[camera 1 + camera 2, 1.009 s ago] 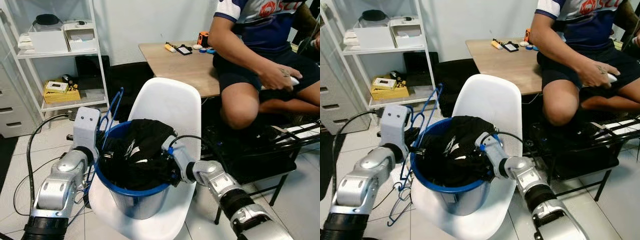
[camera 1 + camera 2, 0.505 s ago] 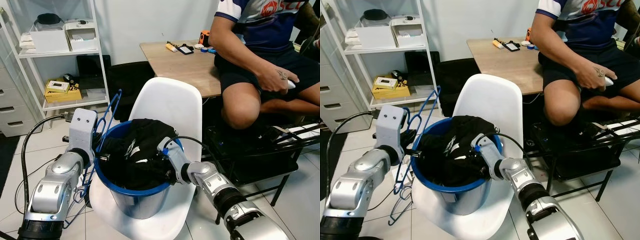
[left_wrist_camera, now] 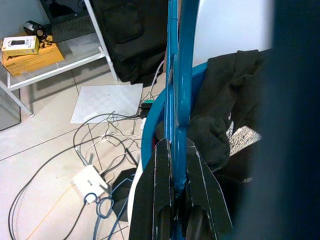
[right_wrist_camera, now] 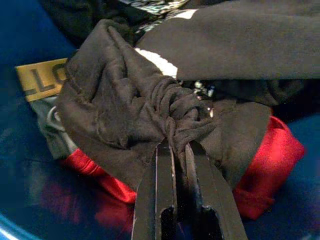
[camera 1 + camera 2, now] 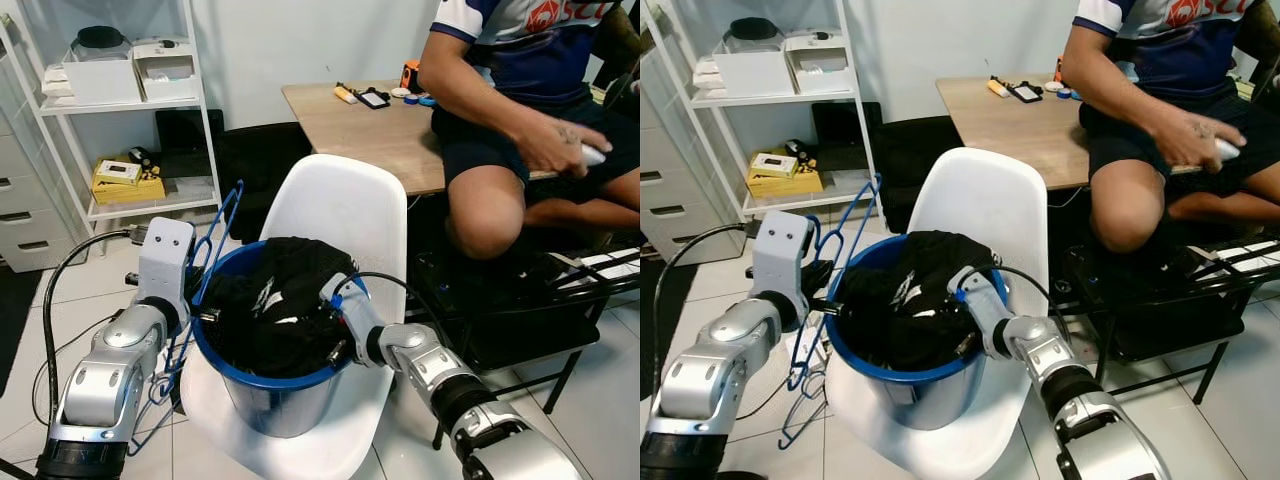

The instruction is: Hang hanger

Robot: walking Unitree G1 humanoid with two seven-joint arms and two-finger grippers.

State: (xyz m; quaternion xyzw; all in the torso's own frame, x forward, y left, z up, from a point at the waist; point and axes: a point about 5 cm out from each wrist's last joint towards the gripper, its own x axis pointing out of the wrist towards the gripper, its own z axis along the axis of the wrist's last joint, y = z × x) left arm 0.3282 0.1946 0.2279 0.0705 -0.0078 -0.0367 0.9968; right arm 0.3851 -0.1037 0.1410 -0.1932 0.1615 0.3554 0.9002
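Right pincer (image 4: pixel 175 145): inside the round blue plastic bucket (image 5: pixel 262 376), its two black fingers closed on a bunched fold of the black cloth garment (image 4: pixel 150 105); red fabric (image 4: pixel 272 155) lies under it.
Left pincer (image 3: pixel 175 165): at the left rim of the bucket, fingers closed on the bar of the thin blue wire hanger (image 5: pixel 218 235), which stands up beside the rim.
More hangers: other blue wire hangers (image 5: pixel 805 385) hang low beside the bucket, near the floor; how they are joined I cannot tell.
Bucket support: the bucket sits on the seat of the white plastic chair (image 5: pixel 340 210).
Behind: a person (image 5: pixel 520 110) sits on the wooden bench (image 5: pixel 365 135); a white metal shelf rack (image 5: pixel 120 100) stands at the far left.
Risk, garment: the hold is only on a small twisted fold, so in my judgement the cloth may slip out when lifted, or pull other clothes up with it.
Risk, bucket: a hard upward pull could tip or drag the bucket on the smooth seat.
Risk, hanger: the thin wire may turn between the fingers, or catch the bucket rim or the cables on the floor.
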